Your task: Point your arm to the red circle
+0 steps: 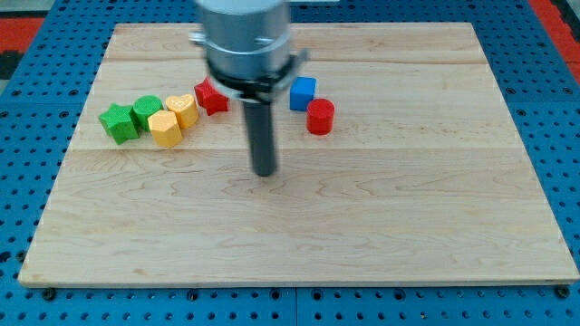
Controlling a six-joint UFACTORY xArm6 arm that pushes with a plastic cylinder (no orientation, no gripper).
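The red circle (320, 117), a short red cylinder, stands on the wooden board right of centre, just below and right of a blue cube (303, 93). My tip (264, 173) rests on the board below and to the left of the red circle, apart from it, touching no block. The rod rises from the tip into the arm's grey body (243, 41) at the view's top.
A red star-like block (211, 96) lies left of the rod. Further left sit a yellow heart (183, 110), a yellow hexagon (165, 129), a green block (147, 110) and a green star (118, 122). The board (408, 226) lies on a blue pegboard.
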